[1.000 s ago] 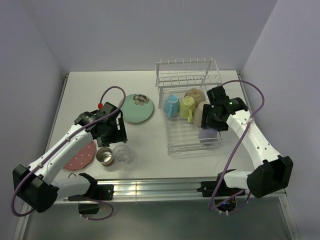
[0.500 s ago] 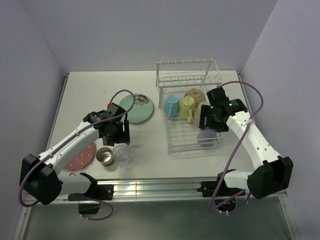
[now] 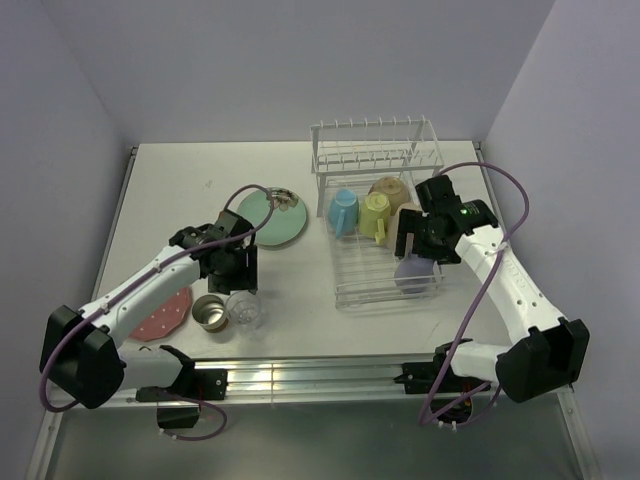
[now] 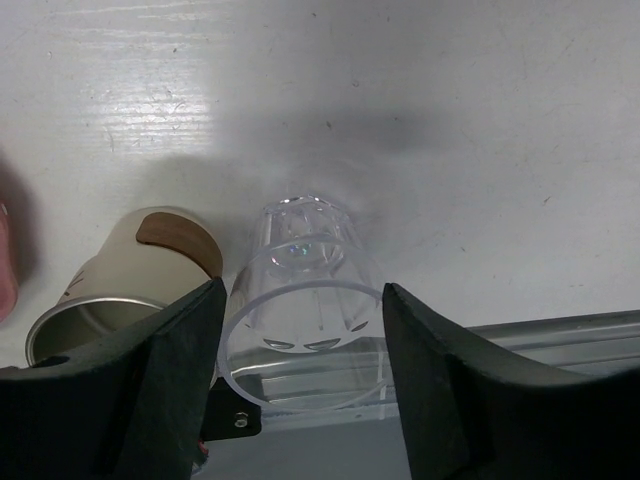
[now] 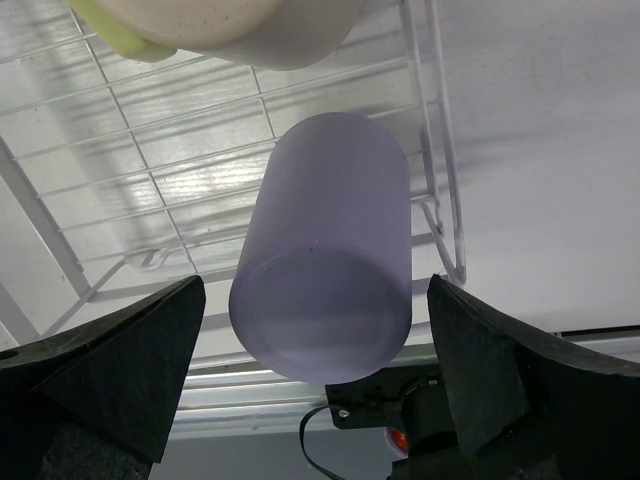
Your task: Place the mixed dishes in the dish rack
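Note:
The clear glass (image 3: 243,310) stands upright on the table, near the front. My left gripper (image 3: 236,278) is down over it, and in the left wrist view the fingers are either side of the rim of the glass (image 4: 300,335). The small steel cup (image 3: 208,313) stands just left of it (image 4: 110,290). The white dish rack (image 3: 375,150) holds blue (image 3: 343,210), yellow (image 3: 374,213) and tan (image 3: 388,188) cups and the white bowl (image 3: 402,226). The lavender cup (image 5: 325,260) lies in the lower basket (image 5: 435,200). My right gripper (image 5: 315,385) is wide open either side of it, not touching.
The pink dotted plate (image 3: 160,315) lies left of the steel cup, partly under my left arm. The mint-green plate (image 3: 272,220) lies between the left arm and the rack, with small items at its far rim. The table's front rail runs just in front of the glass.
My left gripper came down over the clear glass, its fingers open either side of the rim. My right gripper stayed over the lavender cup, shifting slightly.

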{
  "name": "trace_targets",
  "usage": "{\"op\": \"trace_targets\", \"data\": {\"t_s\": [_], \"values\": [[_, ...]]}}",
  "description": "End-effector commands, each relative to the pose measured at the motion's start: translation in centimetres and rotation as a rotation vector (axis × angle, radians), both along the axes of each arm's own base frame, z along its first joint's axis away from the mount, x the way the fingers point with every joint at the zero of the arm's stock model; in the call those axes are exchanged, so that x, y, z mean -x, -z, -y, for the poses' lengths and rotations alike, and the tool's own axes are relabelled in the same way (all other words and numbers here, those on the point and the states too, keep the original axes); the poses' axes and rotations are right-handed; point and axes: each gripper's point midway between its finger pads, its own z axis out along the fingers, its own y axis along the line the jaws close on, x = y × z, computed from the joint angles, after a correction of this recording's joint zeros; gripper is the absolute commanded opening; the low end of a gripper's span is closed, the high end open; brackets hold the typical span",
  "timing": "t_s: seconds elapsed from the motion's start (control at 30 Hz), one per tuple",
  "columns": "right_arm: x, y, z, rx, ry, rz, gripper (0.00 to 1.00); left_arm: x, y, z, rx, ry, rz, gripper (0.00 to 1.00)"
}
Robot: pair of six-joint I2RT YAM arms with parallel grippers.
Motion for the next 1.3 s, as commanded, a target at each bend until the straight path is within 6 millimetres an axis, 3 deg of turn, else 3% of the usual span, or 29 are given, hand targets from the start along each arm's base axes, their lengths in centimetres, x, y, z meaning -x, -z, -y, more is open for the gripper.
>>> {"op": "trace_targets", "data": {"t_s": [0.0, 0.17, 0.3, 0.53, 0.77, 1.27], "values": [[-0.3, -0.7, 0.1, -0.013, 0.004, 0.053, 1.00, 0.0, -0.7, -0.2, 0.005, 0.011, 0.034, 0.71], [-0.2, -0.8, 0.1, -0.017, 0.002, 0.058, 1.00, -0.4, -1.1, -0.5, -0.009, -0.005, 0.053, 0.87], [-0.1, -0.9, 0.1, -0.016, 0.002, 0.063, 1.00, -0.6, -1.9, -0.4, 0.006, -0.009, 0.076, 0.89], [-0.1, -1.1, 0.1, -0.018, 0.003, 0.067, 1.00, 0.0, -2.6, -0.2, 0.051, 0.028, 0.088, 0.81], [0.0, -1.1, 0.0, -0.025, -0.003, 0.070, 1.00, 0.6, -2.1, -0.8, 0.063, 0.011, 0.062, 0.74], [0.1, -1.4, -0.2, -0.039, -0.016, 0.086, 1.00, 1.0, 0.2, -0.9, 0.026, 0.002, -0.021, 0.73]]}}
